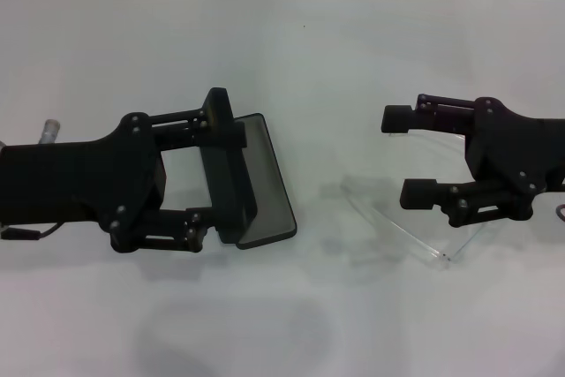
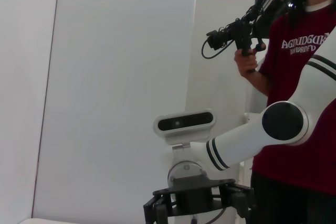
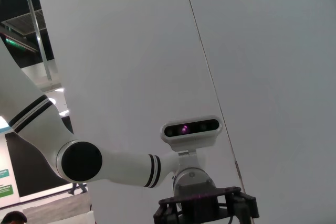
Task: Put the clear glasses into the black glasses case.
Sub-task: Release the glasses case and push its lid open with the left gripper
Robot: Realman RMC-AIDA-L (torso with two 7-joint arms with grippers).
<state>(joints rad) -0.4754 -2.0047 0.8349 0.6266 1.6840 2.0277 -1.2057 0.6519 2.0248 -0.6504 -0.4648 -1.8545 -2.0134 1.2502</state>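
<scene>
**Q:** What did each arm have?

**A:** My left pincer [image 1: 214, 174] was spread wide high above the rectangular black hard-shell glasses case [image 1: 252, 178]. The case stood open on the white counter [image 1: 282, 50] with its grey-lined half tilted toward the middle. My right pincer [image 1: 406, 158] was also spread wide and held nothing. The fully transparent plastic wraparound glasses [image 1: 393, 218] lay on the counter under and just in front of it.

**Q:** Where exactly were the glasses relative to that right pincer?

**A:** The upper finger sat clear of them. The lower finger was over the lens, and one thin clear arm trailed out toward the case. I couldn't tell whether that finger touched the plastic. The glasses lay well to the right of the case with bare counter between.

**Q:** How would you have done the pick well?

**A:** As I judged it, I should come down squarely so both fingers straddled the lens near its bridge, then close gently, since thin clear plastic would flex or skid. The left pincer needed to steady the case so it wouldn't shift when the glasses arrived. Both wrist views showed walls, arms and people.
</scene>
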